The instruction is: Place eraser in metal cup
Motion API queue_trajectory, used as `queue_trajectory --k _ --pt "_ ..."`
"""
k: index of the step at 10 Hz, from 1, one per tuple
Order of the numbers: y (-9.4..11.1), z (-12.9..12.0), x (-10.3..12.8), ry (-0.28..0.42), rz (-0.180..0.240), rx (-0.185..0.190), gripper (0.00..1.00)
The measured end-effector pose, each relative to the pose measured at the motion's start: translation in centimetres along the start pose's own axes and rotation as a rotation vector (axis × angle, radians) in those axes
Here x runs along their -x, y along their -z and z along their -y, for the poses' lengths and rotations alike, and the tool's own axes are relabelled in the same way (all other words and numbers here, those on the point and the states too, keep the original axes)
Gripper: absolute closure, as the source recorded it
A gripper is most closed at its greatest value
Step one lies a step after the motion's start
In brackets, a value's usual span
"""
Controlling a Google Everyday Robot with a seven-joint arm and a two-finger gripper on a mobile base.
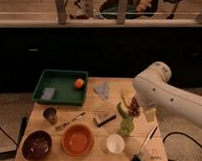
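- On the wooden table (93,106), near its middle, the eraser (104,118) lies flat and free. Nothing touches it.
- Eraser axis: the long axis runs mostly left to right across the table, with the right end a little farther from the camera than the left. A dark strip runs along the length, pale tan beside it.
- The metal cup (50,114) stands upright near the left edge, mouth up, well apart from the eraser. A spoon (69,121) lies on the wood between the two.
- My gripper: partly visible. My white arm (164,92) shows, hanging over the right side of the table above the banana (126,96) and grapes (134,105). The gripper end shows just below that link, beside the grapes.
- Tool state: jaws spread wide, holding nothing; the eraser is on the table.
- Step in hand, as I judge it: the reach toward the eraser. No grasp is made and no part of the placing is done.
- The next move calls for bringing the gripper down over the eraser and turning the wrist so the jaws close across its short width, square to the long axis.
- Clutter to mind: the green cup (125,127) stands just to the eraser's right, the orange bowl (77,139) in front of it.
- After the lift, the carry goes left over the spoon; tip the eraser end-down to enter the cup's narrow mouth.
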State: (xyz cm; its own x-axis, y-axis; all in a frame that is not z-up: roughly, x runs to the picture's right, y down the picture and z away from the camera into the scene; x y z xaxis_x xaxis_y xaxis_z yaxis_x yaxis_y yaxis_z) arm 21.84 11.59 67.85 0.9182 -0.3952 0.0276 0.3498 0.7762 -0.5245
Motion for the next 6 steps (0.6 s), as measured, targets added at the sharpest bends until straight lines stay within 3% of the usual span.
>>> queue_trajectory --k 6 --pt "-0.4 1.3 3.0 0.164 -0.031 -0.009 0.2"
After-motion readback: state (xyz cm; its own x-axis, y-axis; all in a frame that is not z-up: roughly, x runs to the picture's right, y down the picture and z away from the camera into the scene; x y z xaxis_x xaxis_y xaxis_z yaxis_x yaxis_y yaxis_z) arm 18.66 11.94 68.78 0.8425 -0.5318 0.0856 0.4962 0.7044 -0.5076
